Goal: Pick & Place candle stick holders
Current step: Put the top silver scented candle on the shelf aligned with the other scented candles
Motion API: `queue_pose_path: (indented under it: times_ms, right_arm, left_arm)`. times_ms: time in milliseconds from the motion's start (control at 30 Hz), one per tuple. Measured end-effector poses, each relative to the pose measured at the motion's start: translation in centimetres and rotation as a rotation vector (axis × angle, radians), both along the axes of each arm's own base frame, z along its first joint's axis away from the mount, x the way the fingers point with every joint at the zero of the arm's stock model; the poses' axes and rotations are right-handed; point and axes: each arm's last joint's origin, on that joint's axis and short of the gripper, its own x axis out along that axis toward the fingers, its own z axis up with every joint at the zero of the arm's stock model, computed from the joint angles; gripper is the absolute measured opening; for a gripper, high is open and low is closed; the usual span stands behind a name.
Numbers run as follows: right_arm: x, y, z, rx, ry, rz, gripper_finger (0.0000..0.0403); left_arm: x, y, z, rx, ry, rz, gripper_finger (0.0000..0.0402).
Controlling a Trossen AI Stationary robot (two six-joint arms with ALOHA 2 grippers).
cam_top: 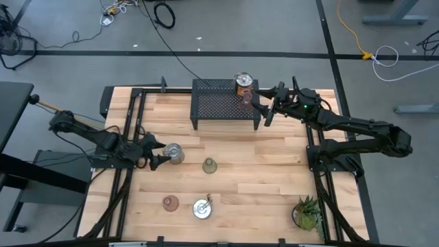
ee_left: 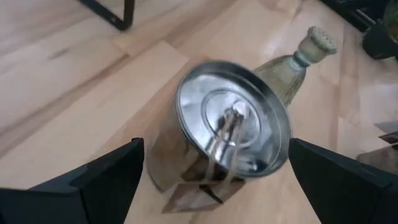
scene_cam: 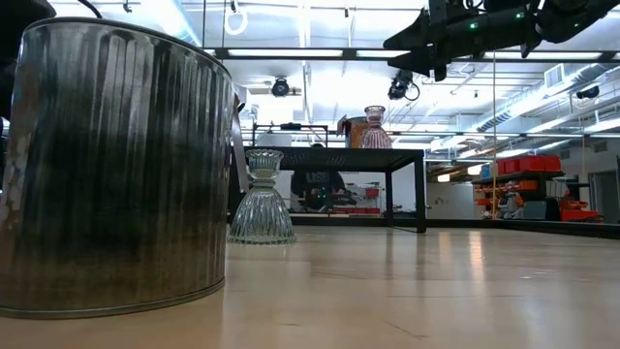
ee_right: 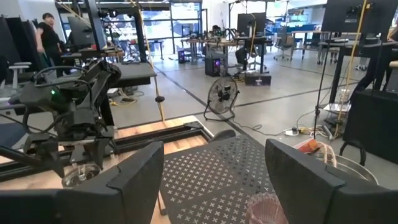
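Two hands spread | left hand [cam_top: 159,155] flanks silver holder [cam_top: 173,154] | right hand [cam_top: 263,104] over rack [cam_top: 225,103] edge

Six holders in the high view. Copper-bodied one [cam_top: 243,84] upright at upper centre, a pink cup [cam_top: 247,97] touching just below it. Silver tin [cam_top: 173,154] stands left of centre, green cup [cam_top: 209,165] beside it. Bottom centre: brown cup [cam_top: 170,202], then another silver-topped holder [cam_top: 202,208].
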Motion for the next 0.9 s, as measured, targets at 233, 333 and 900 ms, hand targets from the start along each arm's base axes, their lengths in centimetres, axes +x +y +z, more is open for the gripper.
queue_pose_path:
  times_ms: [233,333,900]
  right_arm:
    - [0.0,0.0,-0.1,0.003,0.005,0.000,0.0279]
    - [0.0,0.0,-0.1,0.003,0.005,0.000,0.0279]
    - [0.0,0.0,-0.1,0.016,0.009,0.000,0.0279]
  left_arm:
    - [0.5,-0.4,-0.4,-0.021,0.048,-0.046,0.0399]
    - [0.7,-0.5,-0.8,-0.025,0.090,-0.056,0.0399]
    - [2.5,-1.1,-1.6,0.073,0.130,-0.049,0.0399]
